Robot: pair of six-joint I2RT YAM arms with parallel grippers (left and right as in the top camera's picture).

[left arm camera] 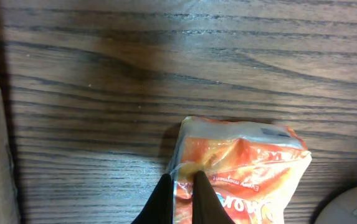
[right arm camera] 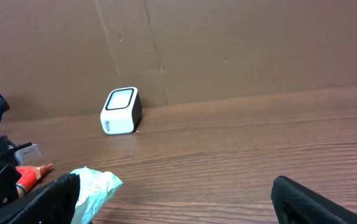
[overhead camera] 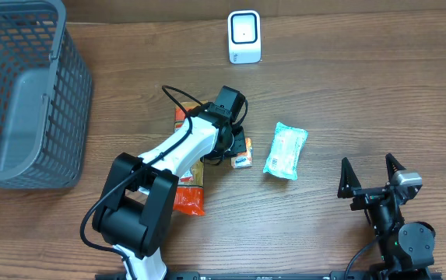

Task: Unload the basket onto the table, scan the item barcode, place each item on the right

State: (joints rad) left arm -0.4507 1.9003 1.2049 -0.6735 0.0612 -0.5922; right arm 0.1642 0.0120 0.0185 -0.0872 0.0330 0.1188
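Note:
A small orange snack packet (left arm camera: 247,168) lies over the wood table, and my left gripper (left arm camera: 181,177) is shut on its left edge, the black fingertips pinching the foil. From overhead the packet (overhead camera: 243,161) shows just beyond the left gripper (overhead camera: 237,148) at mid-table. I cannot tell whether it is lifted off the table. The white barcode scanner (overhead camera: 244,36) stands at the back edge, its window facing forward; it also shows in the right wrist view as the scanner (right arm camera: 121,111). My right gripper (overhead camera: 368,165) stands open and empty at the front right.
A teal packet (overhead camera: 286,152) lies right of the orange one, close to the right gripper's left finger (right arm camera: 47,199). A long yellow and red package (overhead camera: 190,187) lies under the left arm. A grey wire basket (overhead camera: 20,93) fills the left side.

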